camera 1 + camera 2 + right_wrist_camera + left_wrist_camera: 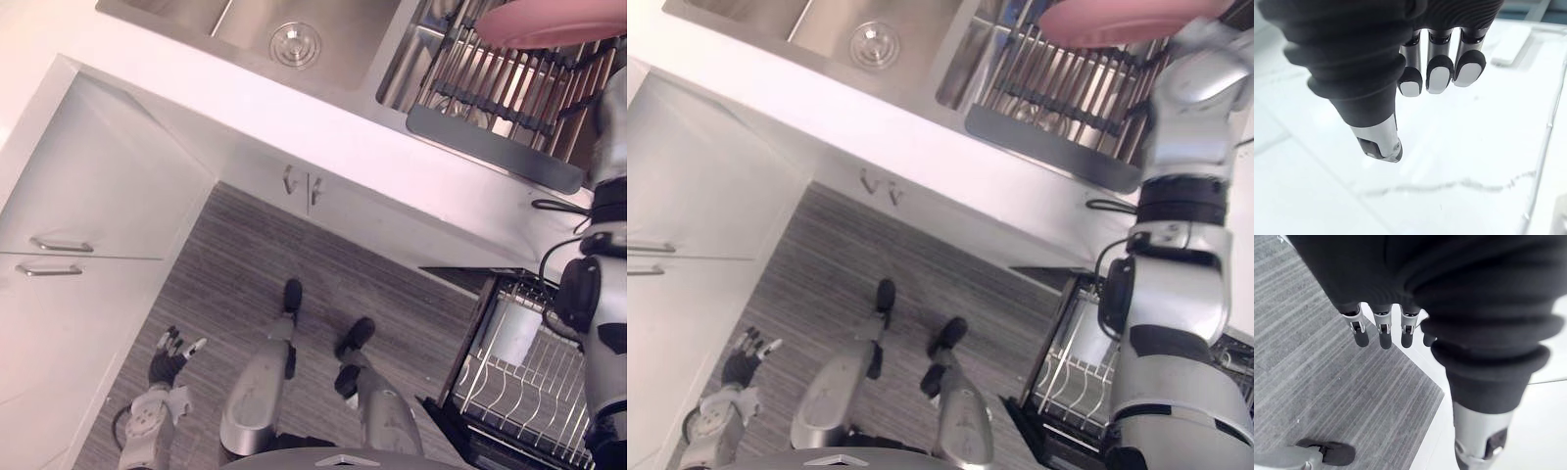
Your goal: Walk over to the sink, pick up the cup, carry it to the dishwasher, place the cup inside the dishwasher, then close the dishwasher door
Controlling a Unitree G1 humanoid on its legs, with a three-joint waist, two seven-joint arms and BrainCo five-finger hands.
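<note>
The steel sink [338, 54] with its round drain [295, 44] lies at the far edge of the white counter [294, 117]. Beside it on the right, a dish rack [509, 98] fills the other basin, with a pink dish [549, 22] on top. The dishwasher [460, 401] stands open at the lower right, its wire rack [519, 372] pulled out. My left hand [168, 364] hangs low by the floor, fingers relaxed and holding nothing. My right arm [1181, 196] is raised on the right. My right hand [1440, 73] hovers over a white veined surface [1449, 186], holding nothing.
White drawers with bar handles [59, 245] line the left side. Cabinet doors with two small handles [299, 184] sit under the sink. Grey striped floor [255, 255] runs between the cabinets and the open dishwasher.
</note>
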